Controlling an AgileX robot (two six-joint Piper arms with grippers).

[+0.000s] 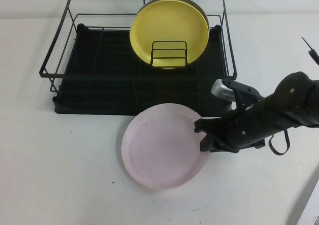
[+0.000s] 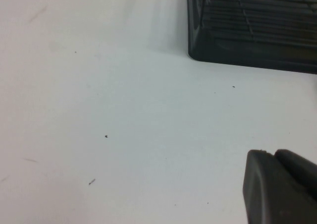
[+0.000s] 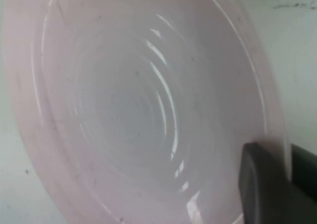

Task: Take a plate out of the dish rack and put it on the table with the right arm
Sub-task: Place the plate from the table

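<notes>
From the high camera, the pink plate (image 1: 162, 145) is out of the dish rack (image 1: 134, 56) and sits low in the middle of the frame, on or just above the white counter (image 1: 60, 175). Its top edge is right by the rack's front. The right tool (image 1: 203, 135) is pinched on the plate's right rim. A yellow plate (image 1: 169, 33) and a grey plate (image 1: 192, 0) behind it stand in the rack at the top. So most of the job looks done. What is left is to let go and pull away. There is lots of open counter at the lower left and bottom.

In the left wrist camera, the left tool (image 2: 280, 187) waits at the lower right over bare counter; it is shut.

In the right wrist camera, the plate fills the frame, and a dark finger (image 3: 262, 184) grips its rim at the lower right.
</notes>
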